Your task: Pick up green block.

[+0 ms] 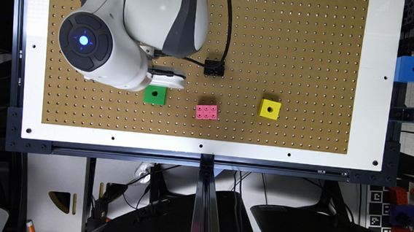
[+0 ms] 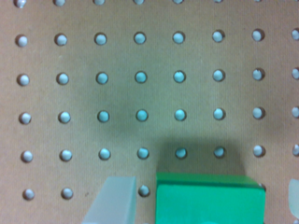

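Note:
The green block point(image 1: 154, 94) is a bright green cube with a dark round hole in its top, resting on the brown pegboard point(image 1: 271, 32) toward the exterior view's left. The white gripper point(image 1: 165, 81) hangs just beside and over the block's far edge. In the wrist view the green block point(image 2: 210, 200) lies between the two pale fingers point(image 2: 114, 200), with a narrow strip of board showing on each side. The gripper point(image 2: 203, 200) is open and straddles the block without touching it.
A pink studded brick point(image 1: 206, 112) and a yellow holed cube point(image 1: 269, 109) lie on the board toward the exterior view's right of the green block. A small black brick point(image 1: 214, 67) with a cable sits behind them. A blue holed cube point(image 1: 412, 69) stands off the board's right edge.

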{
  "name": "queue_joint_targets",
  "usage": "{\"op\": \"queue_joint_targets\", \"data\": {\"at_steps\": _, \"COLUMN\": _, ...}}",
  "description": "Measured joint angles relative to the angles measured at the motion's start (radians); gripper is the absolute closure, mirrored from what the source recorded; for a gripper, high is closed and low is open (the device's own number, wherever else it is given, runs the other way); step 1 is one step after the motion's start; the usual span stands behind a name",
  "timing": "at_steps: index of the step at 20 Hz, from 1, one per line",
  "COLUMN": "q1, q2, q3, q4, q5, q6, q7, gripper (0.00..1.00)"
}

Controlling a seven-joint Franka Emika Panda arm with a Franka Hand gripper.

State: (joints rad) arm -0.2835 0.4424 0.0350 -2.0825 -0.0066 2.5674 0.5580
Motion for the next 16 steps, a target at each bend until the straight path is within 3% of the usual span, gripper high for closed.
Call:
{"op": "queue_joint_targets", "data": {"at_steps": 8, "q1": 0.001, "q2": 0.042, "q3": 0.008, "q4": 0.057, "q5": 0.0000, "q6": 0.000, "q7": 0.000, "gripper": 0.00}}
{"op": "queue_joint_targets", "data": {"at_steps": 13, "q1": 0.001, "q2": 0.067, "q3": 0.008, "q4": 0.065, "q5": 0.0000, "q6": 0.002, "q7": 0.000, "gripper": 0.00}}
{"op": "queue_joint_targets", "data": {"at_steps": 16, "q1": 0.001, "q2": 0.101, "q3": 0.008, "q4": 0.086, "q5": 0.0000, "q6": 0.006, "q7": 0.000, "gripper": 0.00}}
